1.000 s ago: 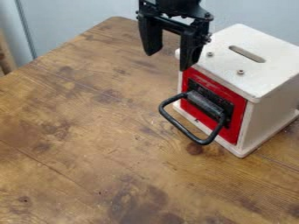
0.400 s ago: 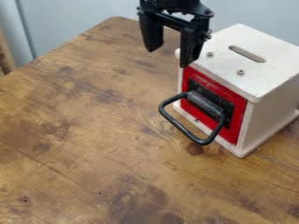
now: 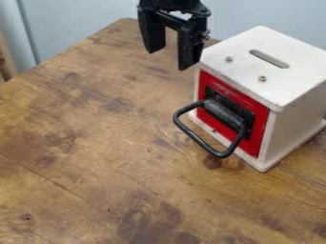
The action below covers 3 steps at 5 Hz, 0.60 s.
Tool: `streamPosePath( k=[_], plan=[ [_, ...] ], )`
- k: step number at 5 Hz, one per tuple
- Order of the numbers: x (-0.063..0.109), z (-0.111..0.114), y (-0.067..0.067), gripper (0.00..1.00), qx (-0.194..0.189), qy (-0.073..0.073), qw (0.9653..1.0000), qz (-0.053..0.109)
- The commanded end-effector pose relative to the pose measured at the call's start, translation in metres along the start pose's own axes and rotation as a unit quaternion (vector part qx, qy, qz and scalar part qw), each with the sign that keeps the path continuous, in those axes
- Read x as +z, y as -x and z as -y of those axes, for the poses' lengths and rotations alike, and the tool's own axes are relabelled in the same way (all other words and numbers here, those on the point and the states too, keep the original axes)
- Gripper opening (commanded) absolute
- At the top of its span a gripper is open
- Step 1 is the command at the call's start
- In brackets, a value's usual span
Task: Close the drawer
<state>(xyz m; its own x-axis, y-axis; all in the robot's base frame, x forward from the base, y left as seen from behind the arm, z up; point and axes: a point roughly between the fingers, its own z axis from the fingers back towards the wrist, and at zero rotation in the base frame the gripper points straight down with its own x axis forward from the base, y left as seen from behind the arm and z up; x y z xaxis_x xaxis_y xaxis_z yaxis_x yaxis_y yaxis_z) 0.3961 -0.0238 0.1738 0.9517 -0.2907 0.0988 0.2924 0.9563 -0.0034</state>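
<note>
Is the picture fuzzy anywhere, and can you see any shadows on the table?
In the camera view, the whole picture is soft and grainy; the gripper up top looks a little smeared, its jaws standing open. The wire handle of the red drawer casts a faint shadow on the wooden table. No strong glare shows.

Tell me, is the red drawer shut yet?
It looks shut or nearly so: the red drawer sits about level with the white casing. The open gripper hangs up to the left of the box, holding nothing. Whether a last push on the wire handle is needed, I can't tell.
</note>
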Motion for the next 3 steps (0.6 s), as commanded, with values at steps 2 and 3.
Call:
streamPosePath(
  k=[2,3],
  plan=[
    [0.029,0.002,-0.010,1.00,0.030,-0.016,0.9985,0.042],
    [0.019,0.006,-0.014,1.00,0.013,-0.008,0.9994,0.031]
  ],
)
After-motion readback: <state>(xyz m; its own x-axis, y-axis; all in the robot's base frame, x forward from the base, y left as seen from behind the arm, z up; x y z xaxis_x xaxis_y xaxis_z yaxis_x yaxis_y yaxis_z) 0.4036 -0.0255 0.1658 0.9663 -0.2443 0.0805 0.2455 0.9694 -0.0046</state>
